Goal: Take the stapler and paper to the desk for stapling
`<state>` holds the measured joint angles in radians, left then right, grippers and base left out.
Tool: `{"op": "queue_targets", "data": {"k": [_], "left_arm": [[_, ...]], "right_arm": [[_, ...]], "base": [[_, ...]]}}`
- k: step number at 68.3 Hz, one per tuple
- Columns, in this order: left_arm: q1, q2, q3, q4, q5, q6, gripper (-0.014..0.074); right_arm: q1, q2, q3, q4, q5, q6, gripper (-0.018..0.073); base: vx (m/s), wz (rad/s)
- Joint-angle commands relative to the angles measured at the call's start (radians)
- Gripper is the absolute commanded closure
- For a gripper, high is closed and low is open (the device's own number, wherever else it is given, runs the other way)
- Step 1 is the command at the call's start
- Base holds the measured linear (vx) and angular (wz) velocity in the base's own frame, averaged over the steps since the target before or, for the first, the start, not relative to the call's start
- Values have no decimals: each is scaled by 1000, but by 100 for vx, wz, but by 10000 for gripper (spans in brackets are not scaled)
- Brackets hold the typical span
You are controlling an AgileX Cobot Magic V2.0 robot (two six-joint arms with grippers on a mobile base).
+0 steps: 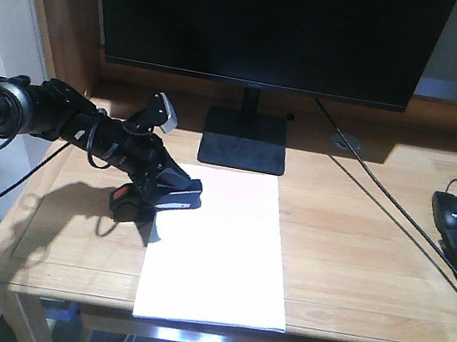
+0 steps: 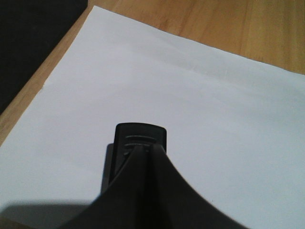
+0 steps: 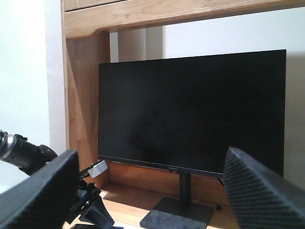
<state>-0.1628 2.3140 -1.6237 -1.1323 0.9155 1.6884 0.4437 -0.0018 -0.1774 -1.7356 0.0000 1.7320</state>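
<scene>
White paper (image 1: 219,253) lay limp on the tabletop (image 1: 356,245); closed left fingers (image 1: 173,197) pressed down on the hard, small stapler (image 1: 131,201); right fingers (image 3: 252,195) stood open.

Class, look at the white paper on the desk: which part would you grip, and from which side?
Probably the near short edge of the paper: it lies flat but slightly overhangs the desk front, so a tool could pinch it from the front.
</scene>
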Motion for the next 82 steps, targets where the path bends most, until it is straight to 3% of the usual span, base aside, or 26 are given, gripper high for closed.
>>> {"op": "queue_targets", "data": {"k": [1, 42, 52, 62, 76, 82], "left_arm": [[-6, -19, -4, 75, -3, -15, 603], [-6, -19, -4, 75, -14, -16, 603], [-6, -25, -5, 76, -2, -52, 603], [-5, -86, -5, 170, -27, -193, 603], [-5, -246, -5, 472, -45, -509, 603], [-5, -326, -5, 626, -43, -706, 603]], "right_arm": [[-5, 12, -26, -58, 20, 1, -21], [-5, 12, -26, -58, 20, 1, -21], [-5, 12, -26, -58, 22, 1, -21], [-5, 12, -26, -58, 22, 1, -21], [-5, 12, -26, -58, 22, 1, -21], [-5, 12, -26, -58, 22, 1, -21]], "base": [[0, 0], [0, 0], [0, 0], [0, 0], [0, 0], [0, 0]]}}
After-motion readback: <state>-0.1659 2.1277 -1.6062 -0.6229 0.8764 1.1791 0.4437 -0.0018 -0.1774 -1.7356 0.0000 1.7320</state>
